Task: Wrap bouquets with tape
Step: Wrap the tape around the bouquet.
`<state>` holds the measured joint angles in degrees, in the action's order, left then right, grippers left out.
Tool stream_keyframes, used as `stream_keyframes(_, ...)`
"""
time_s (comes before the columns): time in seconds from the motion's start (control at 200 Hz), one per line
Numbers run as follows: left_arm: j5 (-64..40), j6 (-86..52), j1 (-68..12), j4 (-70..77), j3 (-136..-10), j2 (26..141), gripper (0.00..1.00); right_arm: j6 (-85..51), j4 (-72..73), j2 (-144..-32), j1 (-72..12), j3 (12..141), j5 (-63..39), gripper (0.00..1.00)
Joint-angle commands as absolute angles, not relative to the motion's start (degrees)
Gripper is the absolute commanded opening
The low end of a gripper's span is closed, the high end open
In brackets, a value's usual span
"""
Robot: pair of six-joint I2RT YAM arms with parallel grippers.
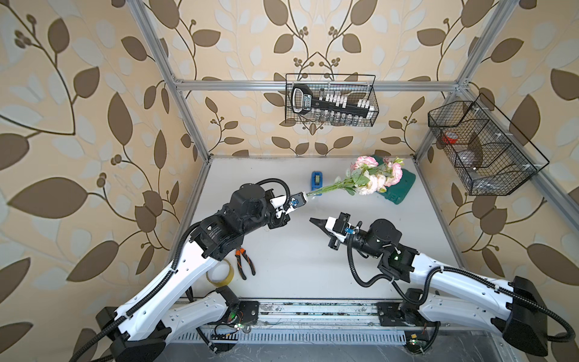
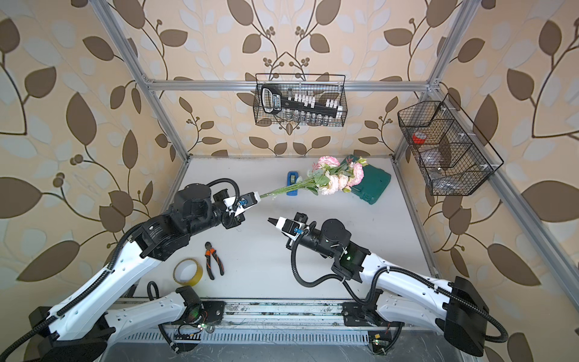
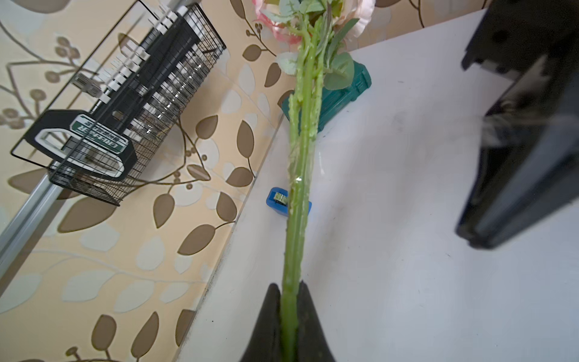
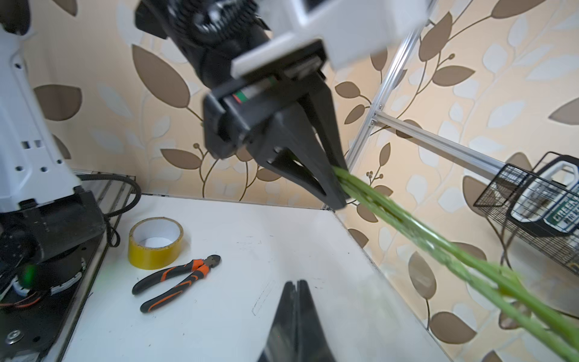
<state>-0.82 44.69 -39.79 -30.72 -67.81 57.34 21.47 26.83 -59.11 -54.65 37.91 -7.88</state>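
the left gripper [image 1: 305, 196] is pinched shut on the stems of the flowers [image 1: 372, 177], held up over the blue tape holder [image 1: 316, 180] at the far table [image 1: 297, 260]. the right gripper [image 1: 311, 220] is closed on nothing, with bare table around it. the far basket [image 1: 374, 103] holds a black tool set [image 1: 332, 103]. the right basket [image 1: 501, 185] holds something red [image 1: 450, 138], maybe a roll.

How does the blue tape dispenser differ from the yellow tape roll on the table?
The blue tape dispenser is a plastic housing with a small pale roll inside; the yellow tape roll is a bare, wider ring lying flat. The dispenser stands at the far side of the table, the yellow roll at the near side beside the pliers. Both rest on the table, and nothing holds them.
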Motion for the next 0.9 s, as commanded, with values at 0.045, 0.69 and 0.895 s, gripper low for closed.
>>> stream_keyframes(0.045,2.21,48.22,-40.08,-31.05,-69.69,58.01,0.00,25.80,16.18,-57.68,-55.18,42.94,-2.40,0.00)
stream_keyframes(0.69,-3.00,46.88,-40.14,-25.61,-66.42,52.81,0.00,18.03,13.83,-52.11,-52.78,42.36,-6.97,0.60)
stream_keyframes(0.895,-7.28,45.18,-40.09,-26.45,-67.49,51.03,0.00,13.97,15.87,-52.55,-52.74,39.17,-3.38,0.64)
